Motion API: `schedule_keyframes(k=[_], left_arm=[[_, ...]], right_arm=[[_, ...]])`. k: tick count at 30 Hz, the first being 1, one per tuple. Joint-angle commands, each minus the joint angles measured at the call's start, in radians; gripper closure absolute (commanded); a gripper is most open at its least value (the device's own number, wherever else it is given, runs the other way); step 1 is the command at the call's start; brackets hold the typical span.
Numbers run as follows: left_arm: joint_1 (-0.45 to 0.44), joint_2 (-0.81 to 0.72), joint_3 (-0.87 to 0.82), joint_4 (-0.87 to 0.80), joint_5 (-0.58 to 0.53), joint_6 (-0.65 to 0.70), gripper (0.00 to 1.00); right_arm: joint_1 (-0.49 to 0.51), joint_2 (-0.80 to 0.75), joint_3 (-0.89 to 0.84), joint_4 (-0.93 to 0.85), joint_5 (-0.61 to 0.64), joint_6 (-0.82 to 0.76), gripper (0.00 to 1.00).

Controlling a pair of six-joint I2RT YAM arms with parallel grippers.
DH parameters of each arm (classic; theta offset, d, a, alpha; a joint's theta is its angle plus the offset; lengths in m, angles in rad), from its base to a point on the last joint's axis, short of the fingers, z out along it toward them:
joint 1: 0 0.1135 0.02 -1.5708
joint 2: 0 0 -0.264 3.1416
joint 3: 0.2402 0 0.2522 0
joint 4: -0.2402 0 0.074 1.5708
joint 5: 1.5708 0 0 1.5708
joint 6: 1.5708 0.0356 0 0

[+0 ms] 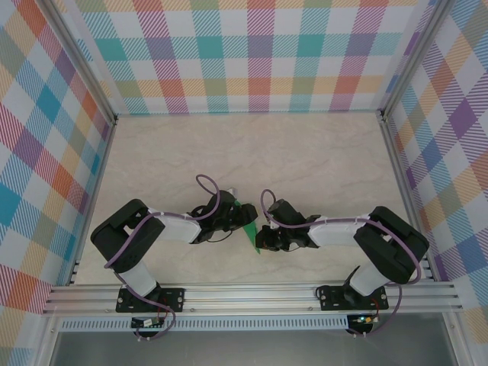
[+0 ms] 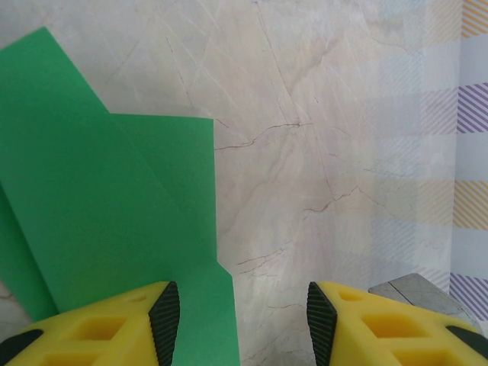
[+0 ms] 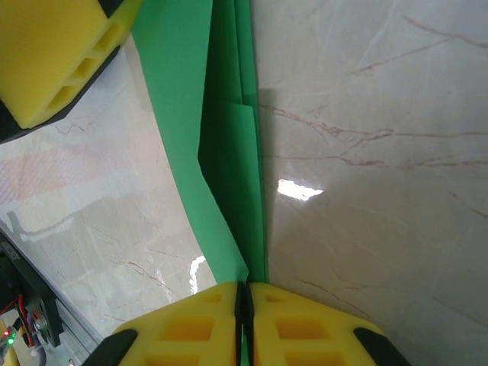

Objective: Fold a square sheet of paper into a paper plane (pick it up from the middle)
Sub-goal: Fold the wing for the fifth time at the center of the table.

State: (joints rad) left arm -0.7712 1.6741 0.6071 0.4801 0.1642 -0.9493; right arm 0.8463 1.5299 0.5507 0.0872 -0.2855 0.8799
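Paper plane (image 3: 229, 152) clamped in right hand (image 3: 244, 297); left hand (image 2: 242, 309) spread halfway, holding nothing.

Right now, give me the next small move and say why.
Probably close the right gripper tighter to pinch the folded green paper, keeping the left gripper still: its jaws stand open, one finger over the paper, the other over bare table, while the right gripper is shut on the paper's narrow end.
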Motion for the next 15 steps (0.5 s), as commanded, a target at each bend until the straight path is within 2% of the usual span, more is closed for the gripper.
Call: schedule_keyframes(k=[1,4,8,13,15], left_arm=[[-0.013,0.01,-0.006,-0.101,-0.018,0.017,0.5],[-0.012,0.01,-0.003,-0.111,-0.022,0.021,0.5],[-0.013,0.01,0.003,-0.117,-0.02,0.023,0.5],[-0.014,0.015,0.01,-0.118,-0.018,0.022,0.5],[-0.014,0.015,0.009,-0.119,-0.018,0.022,0.5]], right_arm=[[0.002,-0.069,-0.032,-0.084,0.05,0.008,0.82],[0.003,-0.158,-0.007,-0.145,0.085,-0.028,0.77],[0.002,-0.204,0.014,-0.111,0.032,-0.063,0.78],[0.004,-0.12,0.047,-0.02,-0.09,-0.064,0.84],[0.005,-0.077,0.062,-0.006,-0.104,-0.059,0.86]])
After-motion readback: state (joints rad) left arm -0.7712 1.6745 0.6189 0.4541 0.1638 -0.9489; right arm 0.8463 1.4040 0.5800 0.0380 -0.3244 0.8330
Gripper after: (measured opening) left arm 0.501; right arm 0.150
